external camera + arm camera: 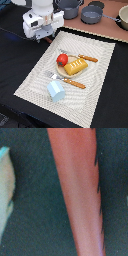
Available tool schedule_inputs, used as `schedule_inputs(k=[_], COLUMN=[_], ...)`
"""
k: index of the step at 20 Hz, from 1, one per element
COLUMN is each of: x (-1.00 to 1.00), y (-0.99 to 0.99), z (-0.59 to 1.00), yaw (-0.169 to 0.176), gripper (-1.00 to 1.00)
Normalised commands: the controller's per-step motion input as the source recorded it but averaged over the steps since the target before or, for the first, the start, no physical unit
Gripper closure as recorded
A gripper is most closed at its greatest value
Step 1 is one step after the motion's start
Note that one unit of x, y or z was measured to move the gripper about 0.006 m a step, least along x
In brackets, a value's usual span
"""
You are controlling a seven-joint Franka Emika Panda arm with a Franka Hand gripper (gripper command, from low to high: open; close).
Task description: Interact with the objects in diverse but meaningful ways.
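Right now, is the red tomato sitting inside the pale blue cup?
No. The tomato rests on the plate beside the yellow bread block, while the cup lies apart on the placemat.

A pale woven placemat [95,75] lies on a black surface [15,55]. On the mat sits a small tan plate [66,74]. A wooden-handled knife [85,57] lies just beyond the plate, and a wooden-handled fork [67,80] lies on the nearer side. Further back, on a brown surface [107,30], stand two grey pots [91,15], one of them partly hidden, and a pan [123,17] is cut off at the exterior view's right edge.
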Motion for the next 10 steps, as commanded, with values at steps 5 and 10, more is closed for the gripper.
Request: schedule_inputs(k=[5, 10], x=[-0.30, -0.24], y=[0.09, 0.03], z=[-0.19, -0.12], yaw=[0.000, 0.000], gripper=[1.00, 1.00])
